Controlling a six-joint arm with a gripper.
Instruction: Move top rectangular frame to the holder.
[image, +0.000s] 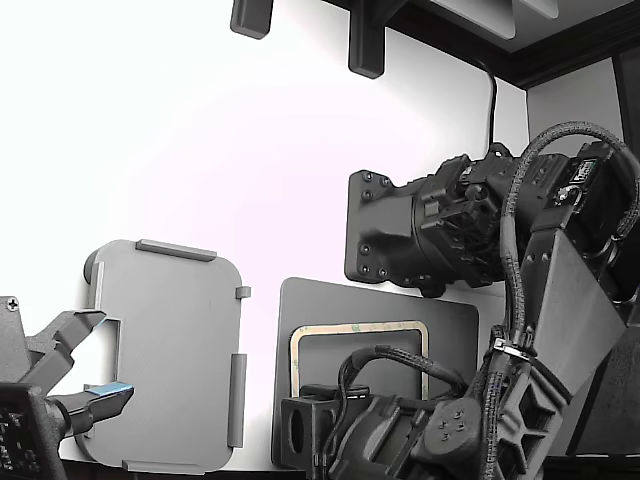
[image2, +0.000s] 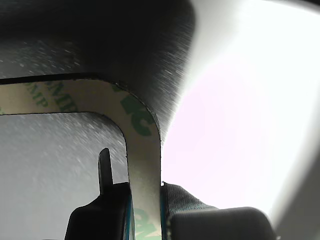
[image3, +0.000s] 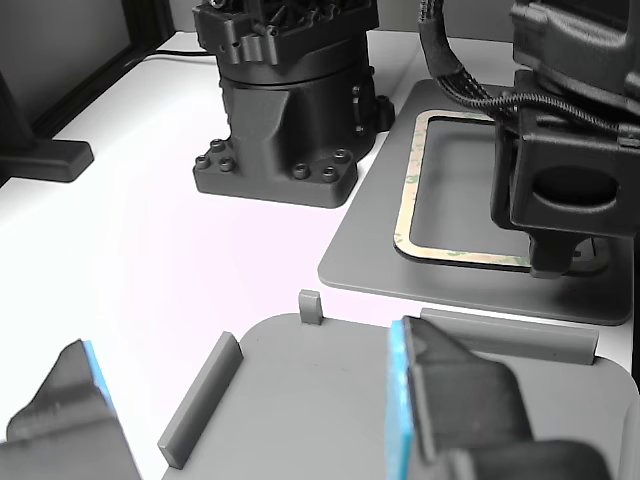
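I see my gripper (image2: 145, 210) down over the top rectangular frame (image2: 142, 150), with one finger (image2: 105, 175) inside the hollow centre and the other outside; the strip of the frame sits between the jaws, which look clenched on it or very nearly so. The frame lies flat on the dark grey pad (image: 450, 330) on the white bench (image: 200, 150), at the exterior view's right, partly hidden by my arm. The holder (image: 170, 350) lies well apart at that view's left, its raised edge tabs (image: 237, 400) showing. A second arm's gripper (image: 85, 375) hangs beside the holder, its jaws released.
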